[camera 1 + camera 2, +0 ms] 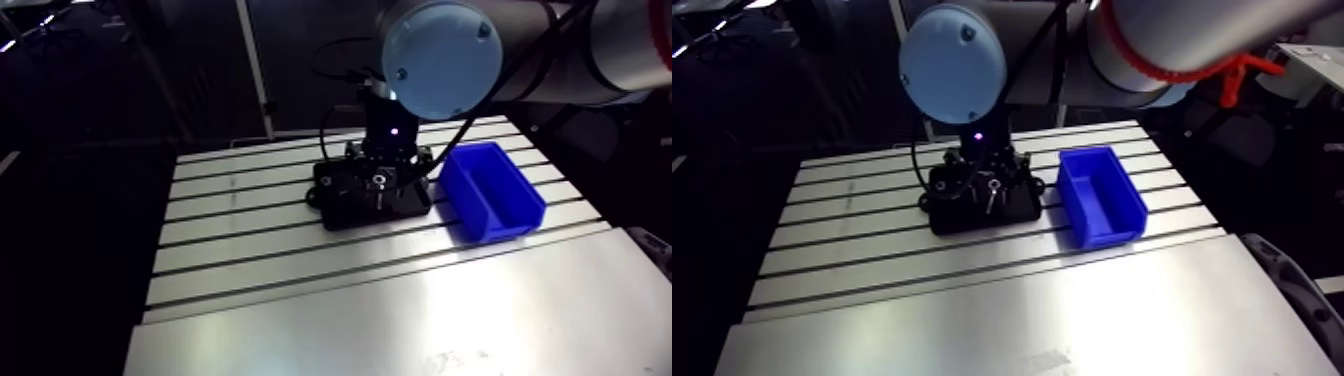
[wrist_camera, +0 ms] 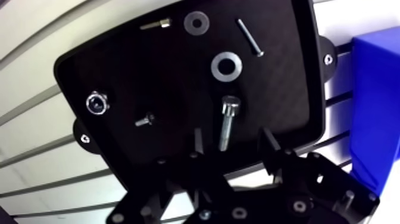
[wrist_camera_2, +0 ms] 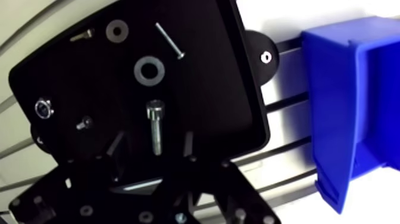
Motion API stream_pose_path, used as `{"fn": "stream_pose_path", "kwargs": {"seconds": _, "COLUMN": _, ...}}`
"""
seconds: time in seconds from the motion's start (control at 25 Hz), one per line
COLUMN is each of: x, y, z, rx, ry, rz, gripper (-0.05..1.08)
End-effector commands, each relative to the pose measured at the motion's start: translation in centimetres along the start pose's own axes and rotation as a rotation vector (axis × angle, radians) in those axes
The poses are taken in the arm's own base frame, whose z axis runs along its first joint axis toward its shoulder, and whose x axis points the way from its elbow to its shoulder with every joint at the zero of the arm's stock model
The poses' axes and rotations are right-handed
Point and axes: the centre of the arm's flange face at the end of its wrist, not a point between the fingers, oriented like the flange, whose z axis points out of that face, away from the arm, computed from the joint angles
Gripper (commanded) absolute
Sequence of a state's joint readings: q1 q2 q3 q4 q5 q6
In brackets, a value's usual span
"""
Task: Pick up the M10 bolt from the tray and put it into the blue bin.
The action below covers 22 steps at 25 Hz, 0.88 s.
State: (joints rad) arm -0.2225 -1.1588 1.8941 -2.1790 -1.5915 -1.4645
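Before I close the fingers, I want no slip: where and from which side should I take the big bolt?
I'd take the big bolt by its shank, below the head, coming straight down. It lies flat on the tray, head away from the gripper, so the open fingers can close across its round sides.

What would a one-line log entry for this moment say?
phase: pre-grasp | gripper: open, straddling M10 bolt | M10 bolt: flat on tray, not lifted | blue bin: beside tray

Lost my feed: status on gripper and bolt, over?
Gripper open over tray. M10 bolt lying on tray between fingers, not gripped. Nothing blocking it; blue bin beside tray.
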Motion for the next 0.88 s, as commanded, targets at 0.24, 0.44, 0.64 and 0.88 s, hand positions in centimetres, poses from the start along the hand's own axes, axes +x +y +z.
{"fn": "stream_pose_path", "kwargs": {"seconds": 0.24, "x": 0.09, "y": -0.02, "z": 0.48, "rx": -0.001, "ry": -0.009, "rz": 0.000, "gripper": 0.45}}
{"fn": "stream_pose_path", "kwargs": {"seconds": 0.44, "x": 0.29, "y": -0.04, "z": 0.38, "rx": 0.001, "ry": 0.013, "rz": -0.001, "gripper": 0.46}}
{"fn": "stream_pose_path", "kwargs": {"seconds": 0.64, "x": 0.27, "y": -0.03, "z": 0.52, "rx": 0.000, "ry": 0.011, "rz": -0.001, "gripper": 0.48}}
{"fn": "stream_pose_path", "kwargs": {"seconds": 0.88, "x": 0.27, "y": -0.03, "z": 0.81, "rx": -0.001, "ry": 0.007, "rz": -0.001, "gripper": 0.51}}
